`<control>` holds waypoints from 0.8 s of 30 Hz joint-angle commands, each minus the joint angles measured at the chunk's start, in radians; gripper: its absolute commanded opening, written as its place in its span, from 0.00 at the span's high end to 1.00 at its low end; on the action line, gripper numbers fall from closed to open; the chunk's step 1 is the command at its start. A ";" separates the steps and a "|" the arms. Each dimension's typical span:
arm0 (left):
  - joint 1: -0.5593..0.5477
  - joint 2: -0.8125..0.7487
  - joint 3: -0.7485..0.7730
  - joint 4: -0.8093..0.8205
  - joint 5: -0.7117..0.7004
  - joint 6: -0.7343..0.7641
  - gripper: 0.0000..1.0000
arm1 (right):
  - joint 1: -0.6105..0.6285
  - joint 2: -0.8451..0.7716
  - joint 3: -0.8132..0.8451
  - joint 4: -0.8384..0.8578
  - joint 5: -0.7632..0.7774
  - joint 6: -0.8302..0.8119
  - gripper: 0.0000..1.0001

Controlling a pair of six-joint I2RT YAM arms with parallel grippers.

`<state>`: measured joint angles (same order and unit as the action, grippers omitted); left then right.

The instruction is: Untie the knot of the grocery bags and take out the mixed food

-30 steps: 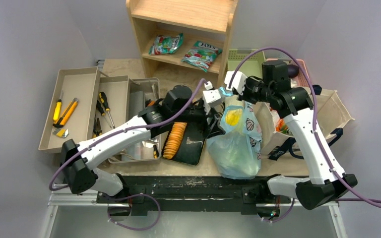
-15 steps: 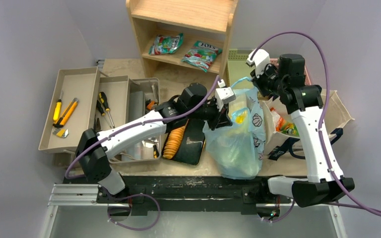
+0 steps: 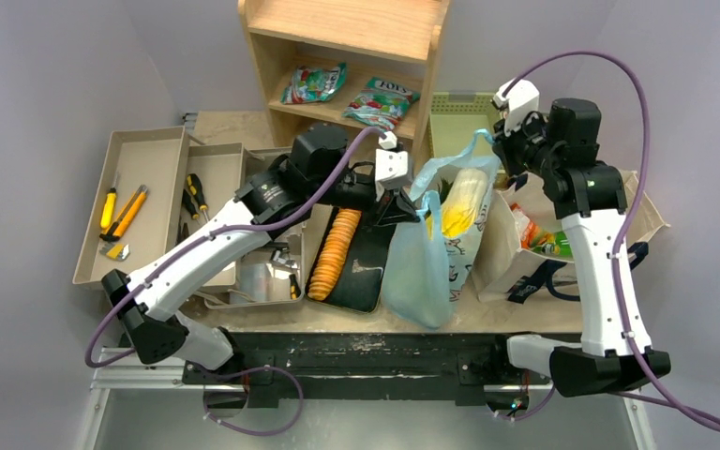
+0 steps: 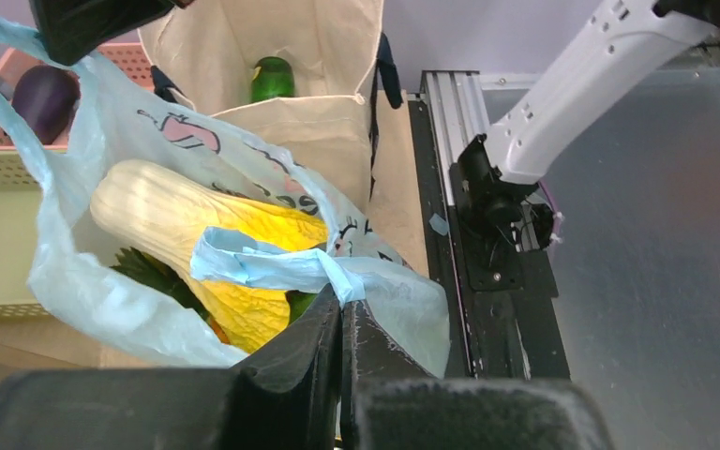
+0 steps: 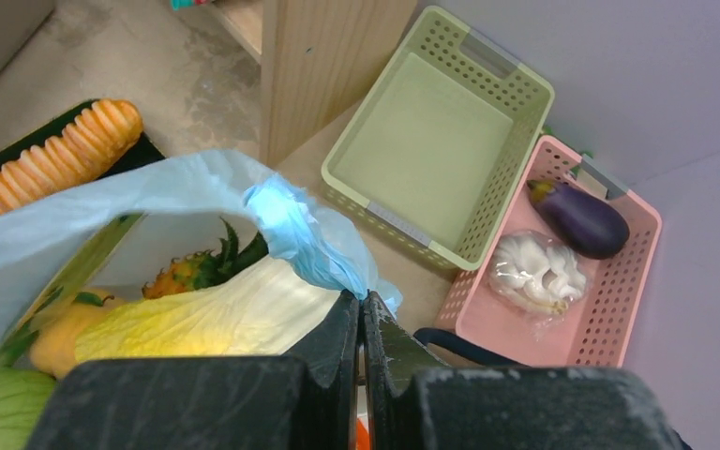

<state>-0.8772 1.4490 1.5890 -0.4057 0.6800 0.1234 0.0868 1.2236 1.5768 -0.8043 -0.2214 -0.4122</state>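
Blue bag [image 3: 422,272] at the near edge gaped wider, knot undone; my left gripper [image 4: 342,317] closed on one handle and my right gripper [image 5: 363,314] stayed clamped on the other.

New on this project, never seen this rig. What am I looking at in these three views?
Two robot arms bolted at the near edge of a table. The overhead view shows both; the other two come from cameras on each wrist, with that arm's own fingers at the bottom. The left gripper is shut on one handle of a light-blue plastic bag; the right gripper is shut on the other, holding its mouth open. Inside: pale cabbage and pineapple. Around it: a canvas tote, a ridged bread loaf, tool trays, a wooden shelf.
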 commanded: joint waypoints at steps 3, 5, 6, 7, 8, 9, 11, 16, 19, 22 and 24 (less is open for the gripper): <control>0.023 -0.075 0.058 -0.231 0.182 0.253 1.00 | -0.040 -0.012 0.082 0.047 0.022 0.023 1.00; 0.014 -0.108 -0.008 -0.330 0.218 0.328 1.00 | -0.044 -0.024 0.033 0.048 0.030 -0.011 1.00; 0.001 -0.126 -0.057 -0.365 0.220 0.372 1.00 | -0.043 -0.030 0.008 0.050 0.033 -0.025 1.00; -0.015 -0.144 -0.107 -0.401 0.216 0.421 1.00 | -0.044 -0.035 -0.023 0.053 0.035 -0.030 1.00; -0.037 -0.162 -0.168 -0.425 0.196 0.478 1.00 | -0.044 -0.037 -0.050 0.055 0.037 -0.036 1.00; -0.064 -0.177 -0.224 -0.432 0.162 0.526 1.00 | -0.044 -0.038 -0.077 0.056 0.038 -0.040 1.00; -0.121 -0.204 -0.346 -0.401 0.092 0.582 1.00 | -0.044 -0.038 -0.121 0.061 0.045 -0.049 1.00; -0.191 -0.207 -0.452 -0.261 0.036 0.517 1.00 | -0.044 -0.021 -0.143 0.071 0.080 -0.063 1.00; -0.221 -0.205 -0.436 -0.261 0.012 0.566 1.00 | -0.045 0.005 -0.091 0.067 0.079 -0.043 1.00; -0.221 -0.217 -0.388 -0.269 -0.009 0.547 0.92 | -0.043 0.005 -0.016 0.039 0.008 -0.026 1.00; -0.216 -0.227 -0.329 -0.287 -0.027 0.481 0.59 | -0.043 -0.026 0.006 0.017 -0.058 -0.024 0.87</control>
<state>-1.0912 1.2640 1.1477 -0.7136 0.6720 0.6498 0.0490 1.2488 1.4834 -0.7940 -0.1822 -0.4522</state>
